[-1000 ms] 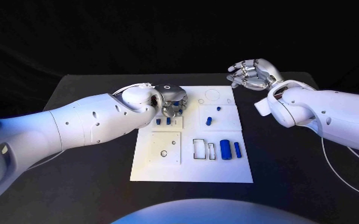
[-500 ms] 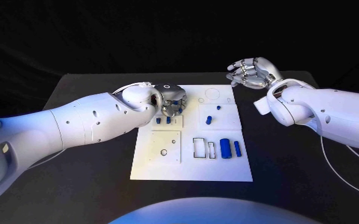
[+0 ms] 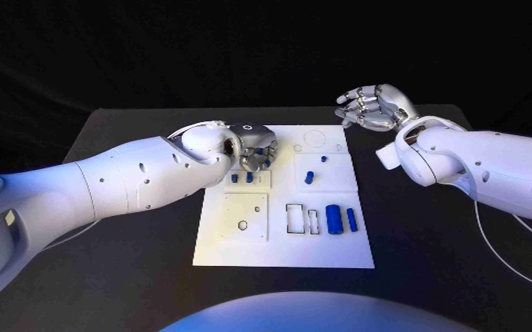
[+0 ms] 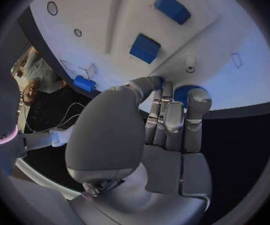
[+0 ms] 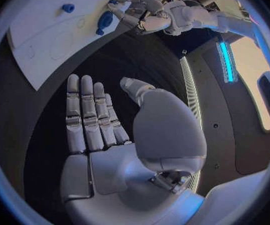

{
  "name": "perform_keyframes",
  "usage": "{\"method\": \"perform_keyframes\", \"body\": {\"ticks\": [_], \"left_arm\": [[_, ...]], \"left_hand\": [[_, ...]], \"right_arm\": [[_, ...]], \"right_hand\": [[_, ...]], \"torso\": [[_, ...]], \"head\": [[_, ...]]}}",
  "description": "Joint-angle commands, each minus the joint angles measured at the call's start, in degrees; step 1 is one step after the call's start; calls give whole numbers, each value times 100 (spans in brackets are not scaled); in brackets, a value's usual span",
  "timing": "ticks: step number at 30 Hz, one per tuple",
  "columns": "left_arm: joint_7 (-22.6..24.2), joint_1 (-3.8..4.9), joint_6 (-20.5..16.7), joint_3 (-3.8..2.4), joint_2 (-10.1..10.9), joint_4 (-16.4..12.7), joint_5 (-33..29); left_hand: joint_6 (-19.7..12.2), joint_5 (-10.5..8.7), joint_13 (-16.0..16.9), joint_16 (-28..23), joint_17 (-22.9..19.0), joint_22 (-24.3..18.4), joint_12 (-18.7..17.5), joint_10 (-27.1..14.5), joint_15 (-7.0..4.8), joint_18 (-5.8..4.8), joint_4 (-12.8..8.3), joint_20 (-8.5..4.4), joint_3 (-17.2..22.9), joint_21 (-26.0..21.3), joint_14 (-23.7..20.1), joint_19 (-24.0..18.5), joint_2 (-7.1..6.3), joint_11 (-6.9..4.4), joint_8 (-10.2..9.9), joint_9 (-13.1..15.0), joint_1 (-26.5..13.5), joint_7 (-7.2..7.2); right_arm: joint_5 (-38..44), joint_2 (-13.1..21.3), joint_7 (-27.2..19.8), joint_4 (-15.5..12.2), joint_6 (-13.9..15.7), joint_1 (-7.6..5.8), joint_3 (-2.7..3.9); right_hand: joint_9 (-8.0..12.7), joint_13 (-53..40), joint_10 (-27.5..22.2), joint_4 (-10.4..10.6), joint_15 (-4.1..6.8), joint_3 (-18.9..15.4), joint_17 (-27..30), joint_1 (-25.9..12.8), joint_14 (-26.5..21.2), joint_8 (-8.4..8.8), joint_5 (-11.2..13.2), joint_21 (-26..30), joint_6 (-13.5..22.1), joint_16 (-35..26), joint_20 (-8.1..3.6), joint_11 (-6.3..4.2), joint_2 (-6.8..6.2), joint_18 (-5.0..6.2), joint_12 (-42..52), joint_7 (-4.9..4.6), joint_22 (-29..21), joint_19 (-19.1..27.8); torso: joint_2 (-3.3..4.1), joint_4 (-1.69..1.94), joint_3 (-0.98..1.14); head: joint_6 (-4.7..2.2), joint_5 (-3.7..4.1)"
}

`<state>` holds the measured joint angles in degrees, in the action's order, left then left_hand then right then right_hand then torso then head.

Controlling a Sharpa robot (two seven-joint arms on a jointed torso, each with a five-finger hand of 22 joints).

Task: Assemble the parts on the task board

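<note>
The left hand [image 4: 166, 120] pinches a blue part [image 4: 184, 92] in its fingers [image 4: 162, 97] over the board's [image 3: 333, 251] far-left corner. Seating seems underway; next it needs lining up with its recess. The right hand [image 3: 375, 109] hovers off the board, fingers spread.

You see the task board [image 3: 333, 251], a white rectangular plate, lying flat in the middle of the black counter [image 3: 133, 217]. Its surface is divided into panels with outlined recesses and small round holes. Near its right side you find two blue parts lying flat and parallel: a thick cylinder [image 3: 334, 220] and, just beside it, a thinner pin [image 3: 353, 220]. Two small blue parts [image 3: 309, 177] sit in the panel above them. Further small blue parts [image 3: 234, 180] stand in the left panel, close to the left hand's [image 3: 253, 147] fingers [image 3: 251, 164].
</note>
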<state>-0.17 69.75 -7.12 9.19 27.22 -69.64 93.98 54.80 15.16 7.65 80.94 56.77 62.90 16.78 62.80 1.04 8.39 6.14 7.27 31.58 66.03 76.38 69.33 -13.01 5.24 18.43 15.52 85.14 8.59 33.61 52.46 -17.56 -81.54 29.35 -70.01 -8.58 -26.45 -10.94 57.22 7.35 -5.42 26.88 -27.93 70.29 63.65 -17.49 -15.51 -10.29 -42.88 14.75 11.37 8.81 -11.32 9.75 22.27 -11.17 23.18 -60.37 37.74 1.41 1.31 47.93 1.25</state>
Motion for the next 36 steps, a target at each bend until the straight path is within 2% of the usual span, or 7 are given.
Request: {"method": "perform_keyframes", "body": {"ticks": [1, 9, 15, 26, 31, 36], "left_arm": [[74, -32, 30, 11, -21, 16, -58], [110, -54, 41, 12, -31, 42, -100], [180, -70, -125, 12, -14, 31, -150], [201, -73, -335, 5, 127, -98, -209], [189, -71, -415, -58, 217, -182, -223], [180, -62, -489, -169, 342, -294, -229]], "left_hand": [[48, -36, -7, 23, 6, 17, -41, 62, 10, -120, -11, -7, 35, 39, 53, 53, 29, -13, -34, 10, -24, 4], [63, -54, -23, 27, -4, 36, -141, 112, 8, -124, -18, -11, 37, 58, 78, 67, 2, -13, -58, 19, -100, 1], [150, -50, -25, 35, 2, 126, -212, 221, -13, -145, -65, -21, 76, 139, 103, 138, 26, -31, -43, 46, -100, -12], [236, -54, -26, 49, 17, 219, -312, 350, -30, -167, -118, -37, 104, 229, 148, 222, 30, -48, -45, 72, -135, -15], [239, -54, -26, 47, 10, 223, -317, 355, -31, -168, -120, -38, 104, 232, 148, 226, 28, -48, -45, 73, -138, -15], [248, -54, -26, 52, 24, 239, -332, 369, -32, -172, -127, -40, 105, 247, 159, 240, 23, -48, -48, 76, -145, -13]], "right_arm": [[53, -3, -64, -12, -63, 3, 1], [53, 2, -63, -21, -62, 3, 1], [53, 1, -66, -22, -58, 3, 1], [53, -8, -76, 0, -46, 3, 1], [53, -8, -79, 10, -42, 3, 1], [53, -4, -79, 28, -39, 5, 1]], "right_hand": [[7, 12, -52, -30, -6, 1, -7, 16, 23, -38, -4, 25, 31, -37, 6, 1, 25, 65, 41, -184, -12, -32], [7, 12, -52, -30, -6, 1, -7, 16, 23, -38, -4, 25, 31, -37, 6, 1, 25, 65, 41, -184, -12, -32], [7, 12, -52, -30, -6, 1, -7, 16, 23, -38, -4, 25, 31, -37, 6, 1, 25, 65, 41, -184, -12, -32], [9, 15, -50, -29, -5, 3, -8, 16, 26, -42, -5, 25, 27, -38, 5, -1, 29, 66, 44, -183, -16, -36], [9, 15, -50, -29, -5, 3, -8, 16, 26, -42, -5, 25, 27, -38, 5, -1, 29, 66, 44, -183, -16, -36], [9, 15, -50, -29, -5, 3, -8, 16, 26, -42, -5, 25, 27, -38, 5, -1, 29, 66, 44, -183, -16, -36]], "torso": [[3, 1, 2], [2, 2, 1], [-3, 5, 1], [-10, 9, 0], [-10, 9, 0], [-13, 14, -3]], "head": [[8, 4], [29, 3], [29, 4], [-15, -2], [-27, -11], [-45, -24]]}}
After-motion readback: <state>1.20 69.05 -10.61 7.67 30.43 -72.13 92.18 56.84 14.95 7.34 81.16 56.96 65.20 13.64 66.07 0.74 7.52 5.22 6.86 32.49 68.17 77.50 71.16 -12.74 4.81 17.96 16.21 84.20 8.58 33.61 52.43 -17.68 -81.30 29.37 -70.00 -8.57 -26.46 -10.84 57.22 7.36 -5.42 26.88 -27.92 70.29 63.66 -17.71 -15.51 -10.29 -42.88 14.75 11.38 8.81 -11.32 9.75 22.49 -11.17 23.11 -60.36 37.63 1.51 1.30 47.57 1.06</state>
